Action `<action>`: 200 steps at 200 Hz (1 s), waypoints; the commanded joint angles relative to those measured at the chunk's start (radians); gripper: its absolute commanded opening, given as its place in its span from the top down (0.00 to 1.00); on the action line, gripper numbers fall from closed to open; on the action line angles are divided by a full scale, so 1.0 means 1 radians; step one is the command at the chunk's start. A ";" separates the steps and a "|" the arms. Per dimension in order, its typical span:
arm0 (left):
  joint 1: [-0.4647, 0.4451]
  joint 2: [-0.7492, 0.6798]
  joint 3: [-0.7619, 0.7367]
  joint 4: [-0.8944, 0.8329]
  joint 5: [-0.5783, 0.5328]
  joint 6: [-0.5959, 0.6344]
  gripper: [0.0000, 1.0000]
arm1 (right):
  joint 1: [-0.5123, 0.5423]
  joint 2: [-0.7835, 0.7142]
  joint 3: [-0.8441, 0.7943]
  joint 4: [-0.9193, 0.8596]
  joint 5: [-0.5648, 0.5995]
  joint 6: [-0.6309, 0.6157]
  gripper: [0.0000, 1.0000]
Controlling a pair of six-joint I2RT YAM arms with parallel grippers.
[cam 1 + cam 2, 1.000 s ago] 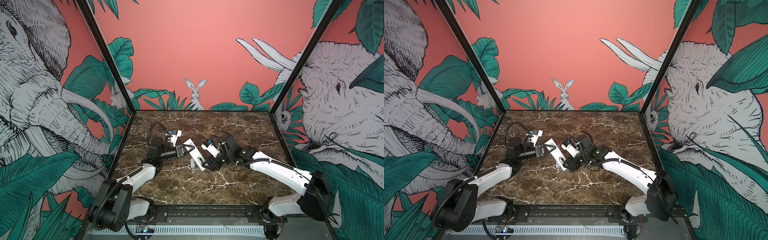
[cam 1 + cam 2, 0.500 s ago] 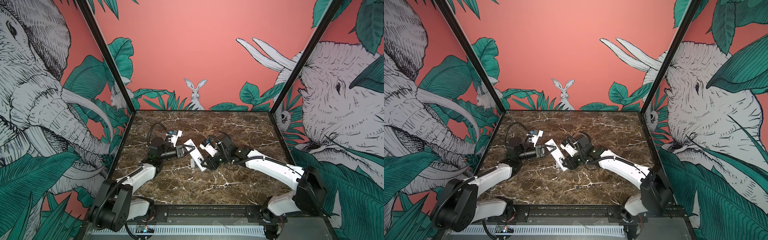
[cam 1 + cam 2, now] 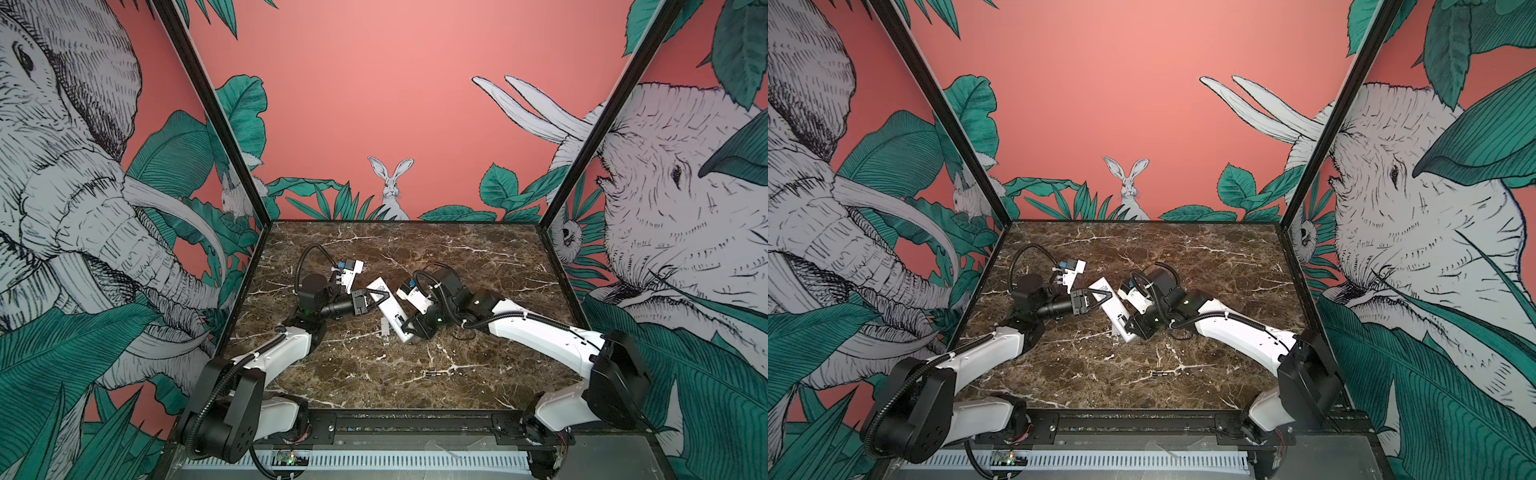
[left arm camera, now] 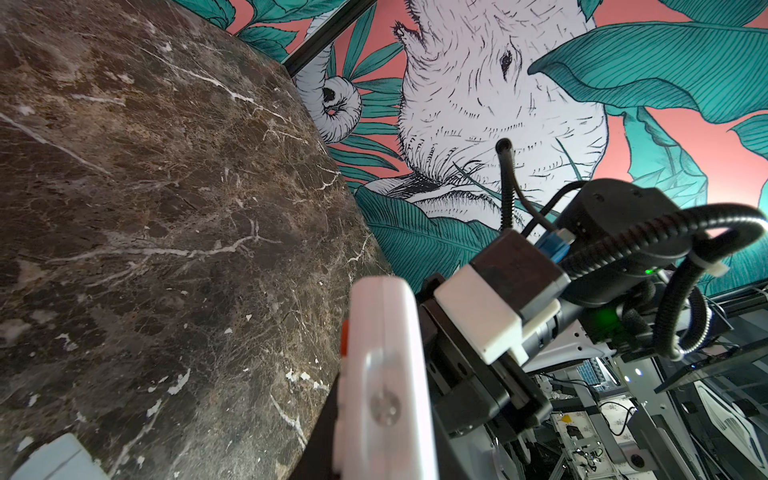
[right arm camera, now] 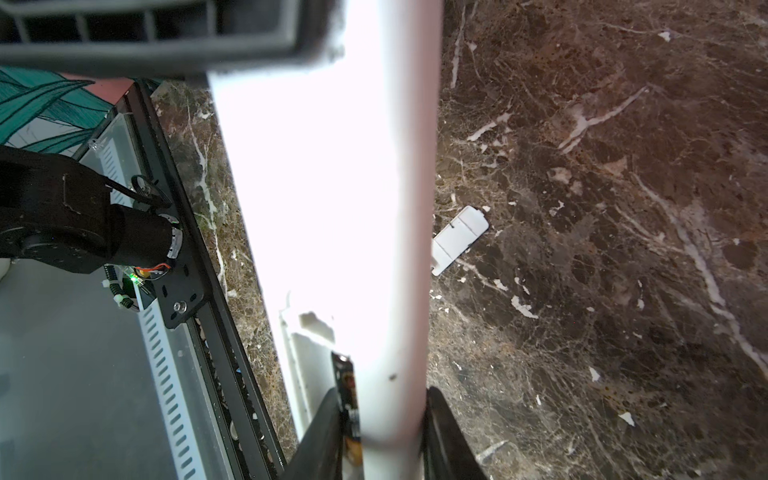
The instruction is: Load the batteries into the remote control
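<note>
Blurred, edge-cropped remote control (image 4: pixel 382 374)

soft even light in both top views; in my right wrist view the remote control (image 5: pixel 324 187) glares white and is blurred.

No text could be read in any view. In both top views the remote (image 3: pixel 392 311) carried a small mark at its far end, but it was too small to make out as letters or a brand. In the right wrist view, a battery (image 5: pixel 348 386) at the edge of the remote showed a dark label with orange print. This print was blurred and partly hidden, so no letters or numbers were legible there.
</note>
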 commanded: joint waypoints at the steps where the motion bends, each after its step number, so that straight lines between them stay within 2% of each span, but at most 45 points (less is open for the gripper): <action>1: -0.006 -0.019 0.027 0.043 0.029 -0.006 1.00 | -0.006 0.018 0.014 -0.002 0.036 0.007 0.73; 53: -0.006 -0.014 0.030 0.031 0.027 0.000 1.00 | -0.007 0.016 0.020 -0.009 0.038 0.002 0.70; 89: -0.006 -0.019 0.038 -0.041 0.001 0.050 1.00 | -0.007 -0.010 0.023 -0.014 0.022 -0.010 0.54; 137: -0.005 -0.015 0.059 -0.158 -0.058 0.123 1.00 | -0.006 -0.098 -0.014 -0.019 0.013 -0.032 0.38; 168: -0.004 0.001 0.071 -0.196 -0.081 0.140 1.00 | -0.007 -0.194 -0.072 -0.031 0.086 -0.027 0.18; 200: -0.005 0.020 0.079 -0.213 -0.089 0.143 1.00 | -0.006 -0.243 -0.108 -0.097 0.176 -0.020 0.14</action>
